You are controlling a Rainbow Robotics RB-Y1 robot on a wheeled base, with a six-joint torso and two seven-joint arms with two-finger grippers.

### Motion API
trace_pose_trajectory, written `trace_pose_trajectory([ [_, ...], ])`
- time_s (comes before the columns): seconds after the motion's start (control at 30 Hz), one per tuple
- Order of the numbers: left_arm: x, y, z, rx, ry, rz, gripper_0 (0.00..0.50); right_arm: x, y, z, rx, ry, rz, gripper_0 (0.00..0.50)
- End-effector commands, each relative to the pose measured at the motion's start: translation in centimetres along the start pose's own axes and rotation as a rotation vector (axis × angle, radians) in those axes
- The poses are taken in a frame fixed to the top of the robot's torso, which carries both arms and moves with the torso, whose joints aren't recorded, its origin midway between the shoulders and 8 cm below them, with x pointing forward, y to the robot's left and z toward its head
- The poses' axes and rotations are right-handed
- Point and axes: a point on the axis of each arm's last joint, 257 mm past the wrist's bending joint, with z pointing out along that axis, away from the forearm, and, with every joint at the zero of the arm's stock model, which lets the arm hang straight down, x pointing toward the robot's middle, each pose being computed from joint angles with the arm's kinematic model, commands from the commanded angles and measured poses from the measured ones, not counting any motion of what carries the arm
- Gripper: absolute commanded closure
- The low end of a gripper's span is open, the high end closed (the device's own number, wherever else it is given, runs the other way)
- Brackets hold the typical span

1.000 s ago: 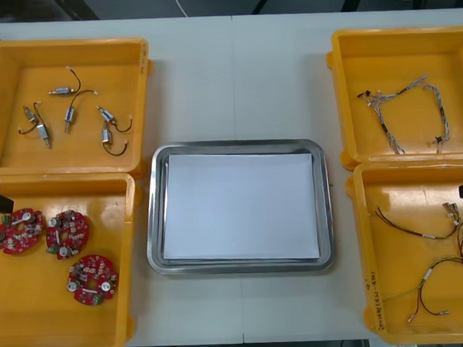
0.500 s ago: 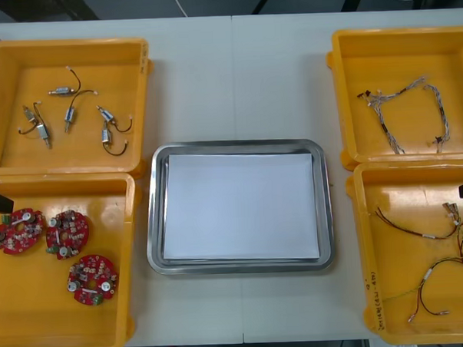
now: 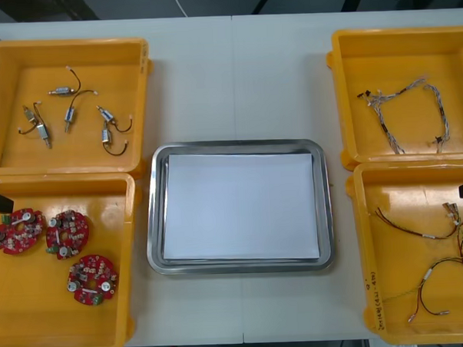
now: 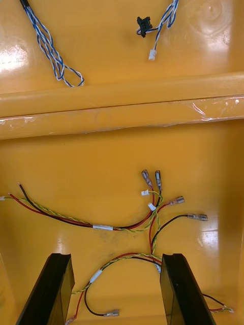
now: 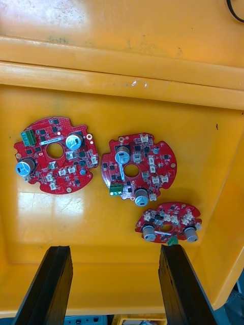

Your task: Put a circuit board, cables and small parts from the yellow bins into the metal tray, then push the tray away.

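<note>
Three round red circuit boards (image 3: 54, 243) lie in the near left yellow bin (image 3: 61, 319). My left gripper (image 5: 116, 289) hangs open above that bin, just short of the boards (image 5: 137, 165), with nothing between its fingers. My right gripper (image 4: 114, 292) is open over the near right yellow bin (image 3: 397, 266). Red and yellow cables (image 4: 127, 226) lie under and just beyond its fingers, and a loop runs between them. The metal tray (image 3: 153, 223), white inside, sits in the middle of the table with nothing in it.
Small metal parts (image 3: 69, 113) lie in the far left yellow bin (image 3: 119, 63). A twisted blue and white cable (image 3: 409, 112) lies in the far right yellow bin (image 3: 380, 52). Bare table stretches beyond the tray's far edge.
</note>
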Motion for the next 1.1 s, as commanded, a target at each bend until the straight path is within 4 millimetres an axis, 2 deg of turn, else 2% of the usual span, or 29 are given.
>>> trace_pose_trajectory([
  [0.03,-0.3,1.6,-1.5,-0.056,-0.025,0.074,0.0,-0.2,-0.8,-1.1,0.025,-0.023,-0.006,0.0],
  [1.0,-0.3,1.6,-1.5,-0.056,-0.025,0.074,0.0,-0.2,-0.8,-1.1,0.025,-0.023,-0.006,0.0],
  [1.03,1.8,1.6,0.5,-0.038,0.044,0.041,0.0,-0.2,-0.8,-1.1,0.025,-0.023,-0.006,0.0],
  [1.1,2.2,1.5,1.0,-0.027,0.056,0.029,0.0,-0.2,-0.8,-1.1,0.025,-0.023,-0.006,0.0],
])
